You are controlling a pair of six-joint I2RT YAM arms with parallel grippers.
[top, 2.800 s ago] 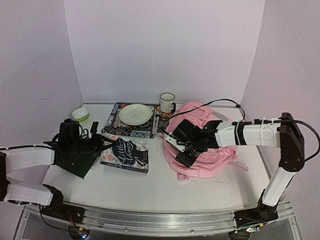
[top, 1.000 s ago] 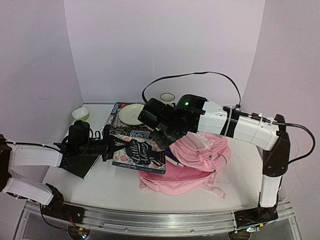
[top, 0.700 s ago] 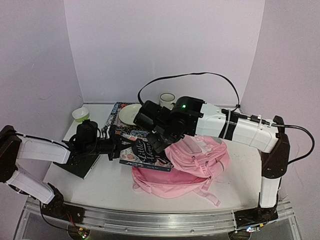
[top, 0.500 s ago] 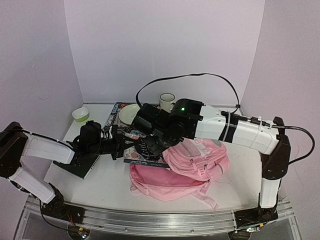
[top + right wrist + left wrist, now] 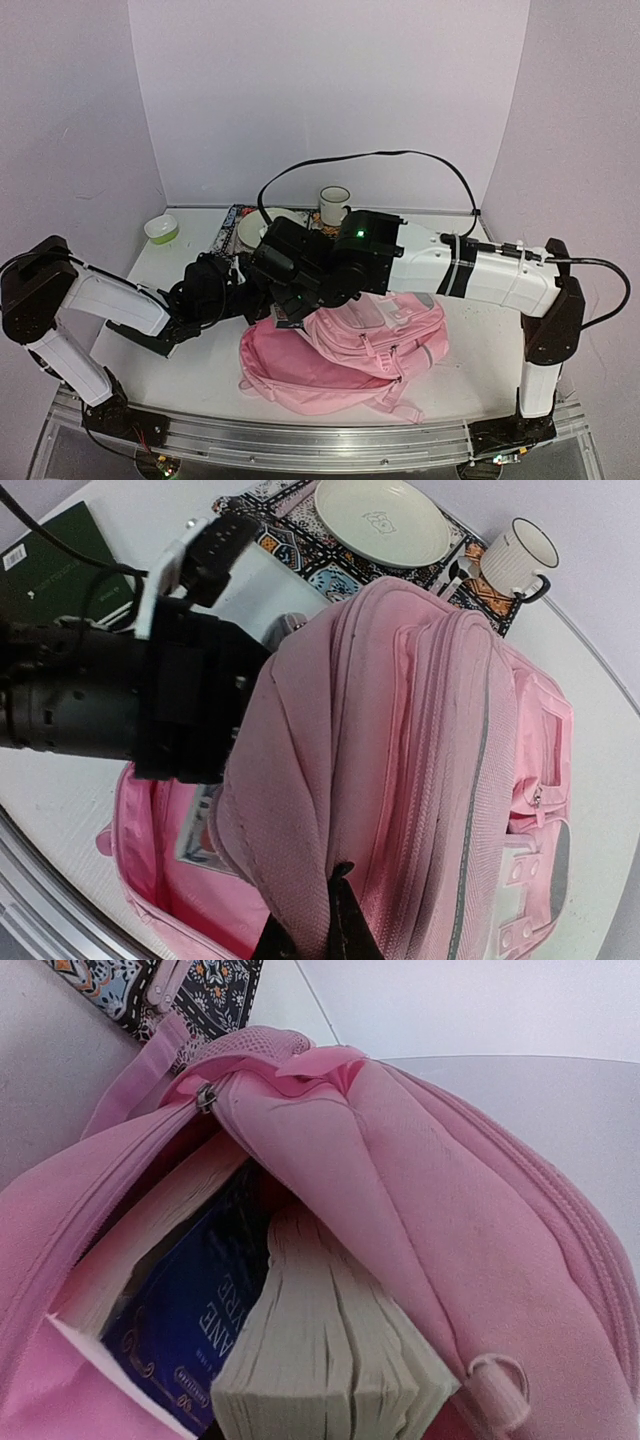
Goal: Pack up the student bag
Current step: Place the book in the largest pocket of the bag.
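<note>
The student bag (image 5: 345, 350) is a large pink backpack lying mid-table with its mouth towards the left. My right gripper (image 5: 330, 900) is shut on a fold of its top flap (image 5: 300, 780) and holds the mouth up. My left gripper (image 5: 235, 298) is at that mouth, shut on a thick book (image 5: 330, 1360) whose page edges reach into the bag (image 5: 450, 1190). The left fingers themselves are hidden behind the book. A blue-covered book (image 5: 185, 1310) lies inside beside it.
A green book (image 5: 60, 570) lies on the table at the left, under my left arm. At the back are a patterned mat (image 5: 300, 550) with a pale plate (image 5: 380, 520), a white mug (image 5: 334, 205) and a green bowl (image 5: 160, 229).
My left gripper has carried the book rightwards into the bag's mouth. My right gripper has drawn the flap, and the bag with it, towards the left and front.
</note>
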